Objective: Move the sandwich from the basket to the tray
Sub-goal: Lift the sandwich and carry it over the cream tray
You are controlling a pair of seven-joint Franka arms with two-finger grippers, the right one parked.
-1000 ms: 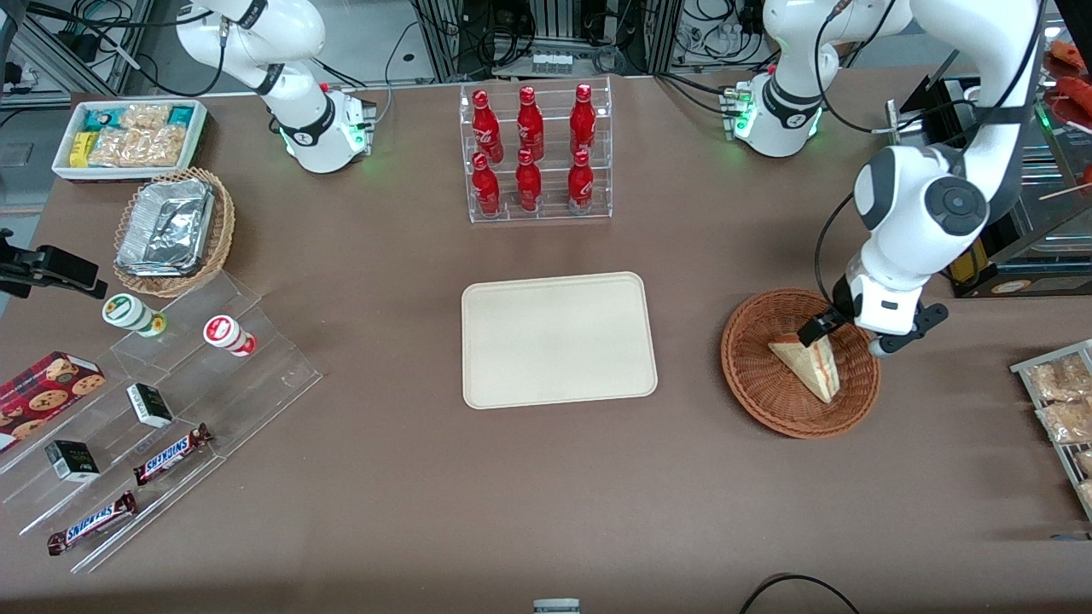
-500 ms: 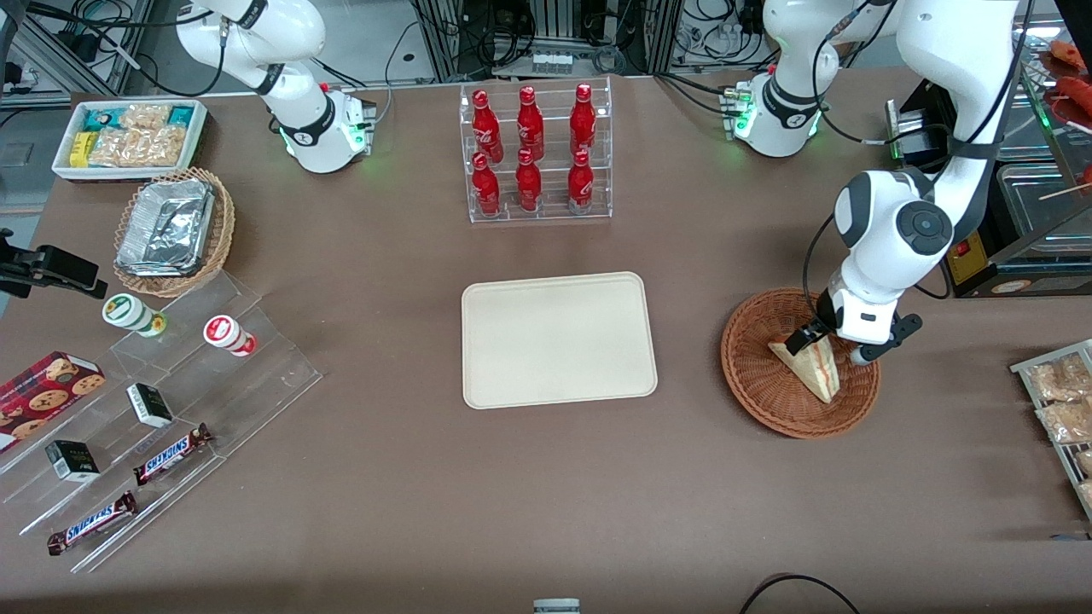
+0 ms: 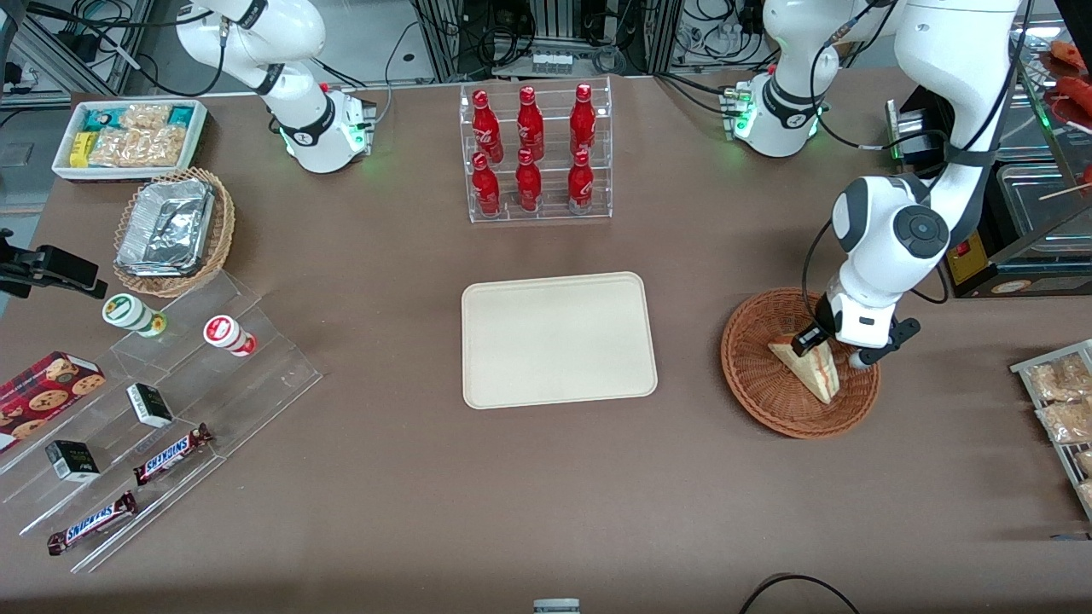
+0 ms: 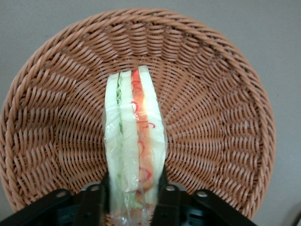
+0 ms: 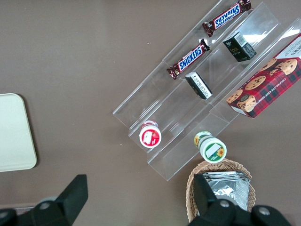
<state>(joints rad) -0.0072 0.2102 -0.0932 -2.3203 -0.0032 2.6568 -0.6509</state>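
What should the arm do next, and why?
Probably close, if the gripper isn't already tight, and lift straight up: its fingers flank the sandwich, which lies in the basket, and the tray sits bare.

Clear acrylic stepped rack (image 5: 188,108) on brown desk (image 5: 75,56): two Snickers bars (image 5: 190,58), cookie box (image 5: 268,87), two capped cups (image 5: 150,136). Tray (image 5: 14,134) corner visible.

lab | mock snack shop | cable racks (image 3: 554,34) | bottle stand (image 3: 536,153) | snack risers (image 3: 162,409)
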